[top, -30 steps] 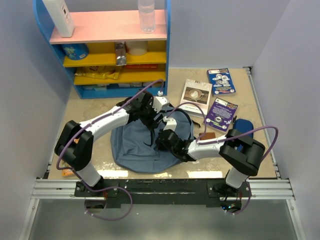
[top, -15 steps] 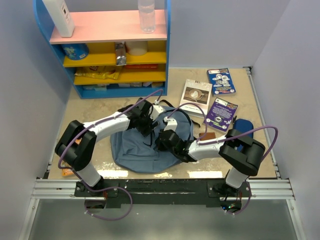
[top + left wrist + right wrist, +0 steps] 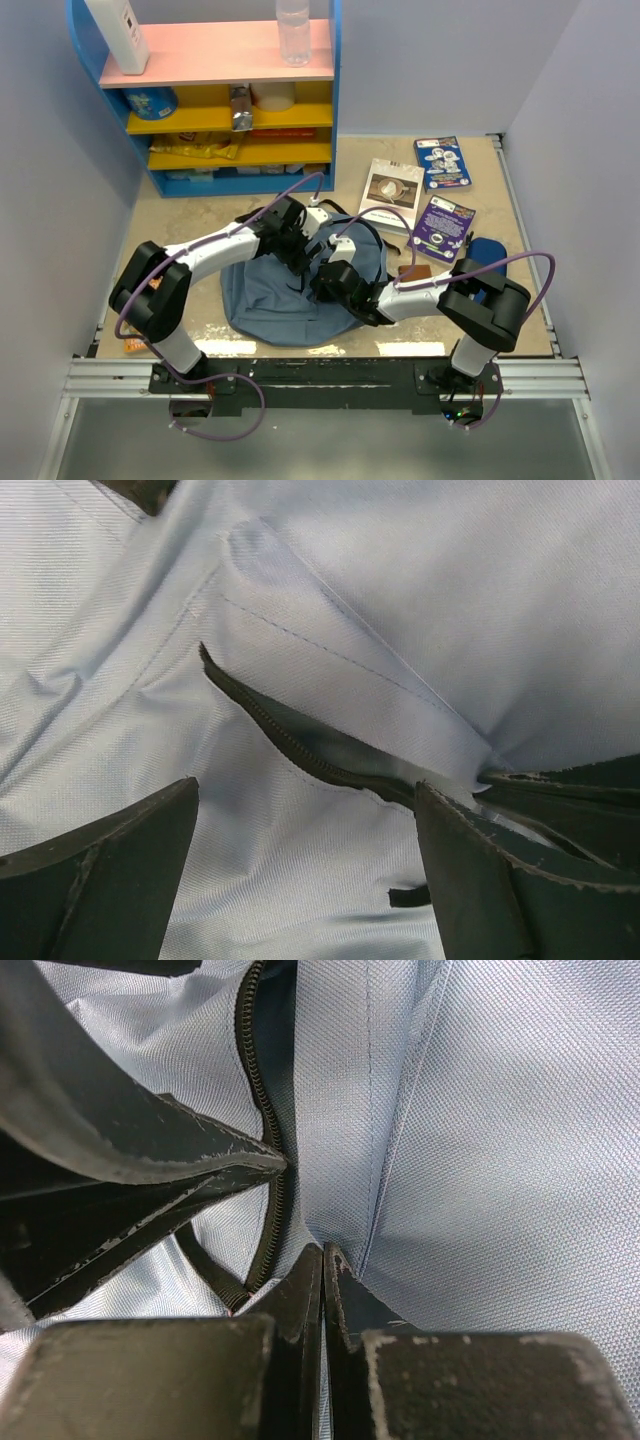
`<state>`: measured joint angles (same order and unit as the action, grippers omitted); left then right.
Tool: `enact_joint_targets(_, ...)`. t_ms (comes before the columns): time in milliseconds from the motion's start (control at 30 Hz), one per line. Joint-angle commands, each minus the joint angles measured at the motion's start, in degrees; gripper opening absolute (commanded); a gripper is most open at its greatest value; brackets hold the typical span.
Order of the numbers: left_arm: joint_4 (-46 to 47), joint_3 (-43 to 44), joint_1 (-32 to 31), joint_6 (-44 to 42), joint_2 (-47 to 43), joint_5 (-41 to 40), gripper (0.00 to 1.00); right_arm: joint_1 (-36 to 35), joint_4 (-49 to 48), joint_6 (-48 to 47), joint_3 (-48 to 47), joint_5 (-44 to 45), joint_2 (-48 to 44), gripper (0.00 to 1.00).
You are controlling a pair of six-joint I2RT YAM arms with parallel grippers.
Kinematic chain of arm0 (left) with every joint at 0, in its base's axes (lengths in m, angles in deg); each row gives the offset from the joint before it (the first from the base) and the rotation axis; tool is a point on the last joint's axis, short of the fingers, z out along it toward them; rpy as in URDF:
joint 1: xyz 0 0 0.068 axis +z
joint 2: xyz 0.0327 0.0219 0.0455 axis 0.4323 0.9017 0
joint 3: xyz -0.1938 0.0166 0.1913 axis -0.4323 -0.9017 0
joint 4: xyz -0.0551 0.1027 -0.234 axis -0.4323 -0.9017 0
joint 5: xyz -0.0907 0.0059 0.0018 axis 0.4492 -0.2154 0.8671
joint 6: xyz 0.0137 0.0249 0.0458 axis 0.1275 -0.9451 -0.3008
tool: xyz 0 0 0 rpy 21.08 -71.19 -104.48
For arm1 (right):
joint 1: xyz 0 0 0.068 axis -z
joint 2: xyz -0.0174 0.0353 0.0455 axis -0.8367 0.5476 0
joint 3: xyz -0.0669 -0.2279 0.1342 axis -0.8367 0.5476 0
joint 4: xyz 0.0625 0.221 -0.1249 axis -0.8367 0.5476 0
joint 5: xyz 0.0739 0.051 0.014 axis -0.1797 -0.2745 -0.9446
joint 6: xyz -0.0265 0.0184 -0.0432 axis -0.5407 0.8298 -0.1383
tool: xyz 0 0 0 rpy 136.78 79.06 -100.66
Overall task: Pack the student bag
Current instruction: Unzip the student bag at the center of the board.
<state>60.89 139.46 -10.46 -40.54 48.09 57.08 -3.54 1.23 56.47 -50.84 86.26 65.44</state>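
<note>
The student bag [image 3: 268, 300], slate-blue fabric with a black zipper [image 3: 290, 742], lies flat in the middle of the table. My left gripper [image 3: 303, 250] hovers low over its upper part, open; its fingers [image 3: 110, 870] straddle bare fabric just below the partly open zipper [image 3: 262, 1110], with nothing between them [image 3: 305, 790]. My right gripper [image 3: 322, 282] is right beside it, shut [image 3: 323, 1252] on a raised fold of the bag's fabric [image 3: 400, 1160] next to the zipper. One left finger [image 3: 130, 1150] nearly touches the right gripper's tips.
Three books [image 3: 440, 225] lie at the back right, with a dark-blue pencil case [image 3: 487, 250] and a small brown item [image 3: 415, 272] near the right arm. A blue-and-yellow shelf [image 3: 215, 110] stands at the back left. An orange item [image 3: 135, 346] lies by the left base.
My left gripper has come down and toward the right gripper over the bag, and its jaws have opened wider. The right gripper has stayed shut on the fabric, hardly moving.
</note>
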Motion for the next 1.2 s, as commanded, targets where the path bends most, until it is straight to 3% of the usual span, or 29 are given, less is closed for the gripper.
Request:
enact_joint_targets(0,4.07,-0.92,-0.22,2.97,-1.82,-2.46,0.93,-0.66,7.49,0.85,2.53,-4.4,1.93,0.0)
enact_joint_targets(267,10.41,-3.47,-0.31,1.13,2.75,-8.18,0.88,-0.66,6.96,1.82,3.5,-4.67,1.14,0.0)
enact_joint_targets(367,10.68,-3.56,-0.31,0.6,3.45,-7.84,0.73,-0.66,7.14,1.99,3.85,-4.67,1.05,0.0)
enact_joint_targets(500,10.5,-3.47,-0.31,0.51,1.97,-8.01,0.32,-0.57,7.14,2.17,3.59,-4.84,1.05,0.0)
enact_joint_targets(600,9.36,-2.77,-0.22,0.51,0.3,-9.33,0.22,-0.66,7.23,1.99,3.15,-4.93,1.13,0.0)
enact_joint_targets(800,7.08,-1.63,-0.14,1.04,-3.39,-8.45,0.15,-0.66,6.96,1.91,2.97,-5.02,0.61,0.0)
enact_joint_targets(1167,2.24,-2.24,-0.22,-0.63,-10.16,0.24,0.13,-0.13,11.7,-2.22,-2.56,-1.15,-6.42,0.0)
